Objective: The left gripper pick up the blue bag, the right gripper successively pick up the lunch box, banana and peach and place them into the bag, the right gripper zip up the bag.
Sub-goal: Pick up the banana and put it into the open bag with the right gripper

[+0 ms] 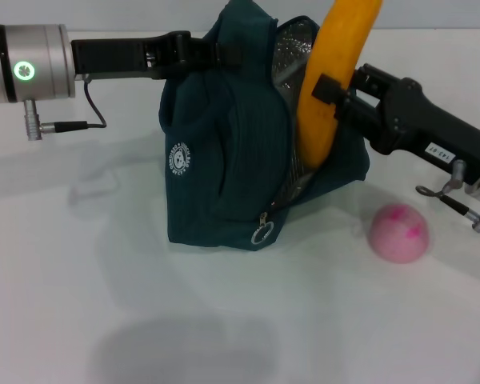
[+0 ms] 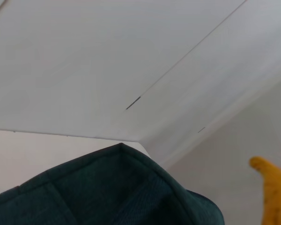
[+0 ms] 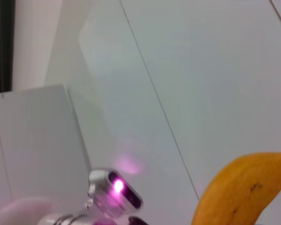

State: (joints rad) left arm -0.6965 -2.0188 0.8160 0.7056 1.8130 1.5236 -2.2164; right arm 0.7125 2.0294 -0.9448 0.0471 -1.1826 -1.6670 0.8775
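Nearest the head camera is bare white tabletop [image 1: 224,336], with only a soft grey shadow on it toward the near edge. Farther in, toward the right edge, lies the pink ball-shaped peach [image 1: 398,233] with darker pink blotches, resting on the tabletop well apart from both arms.

Around the middle of the tabletop stands the large dark teal fabric bag [image 1: 224,160], its base on the surface, its small white round logo and the ring pull of its zip facing the camera. The zip is open, and silver foil lining shows inside the gap.

From the left edge reaches the left gripper [image 1: 204,52], a black claw on a black arm with a silver wrist and green light; it is closed on the upper edge of the bag and holds it upright. The left wrist view shows the same teal fabric [image 2: 107,192] close beneath that camera.

From the right side comes the right gripper [image 1: 332,96], a black claw on an arm with a white label. It is clamped around the long yellow-orange banana [image 1: 332,80], which stands nearly upright, its lower end down inside the open mouth of the bag against the foil lining and its upper end rising above the bag. The banana's end also shows in the right wrist view [image 3: 243,192].
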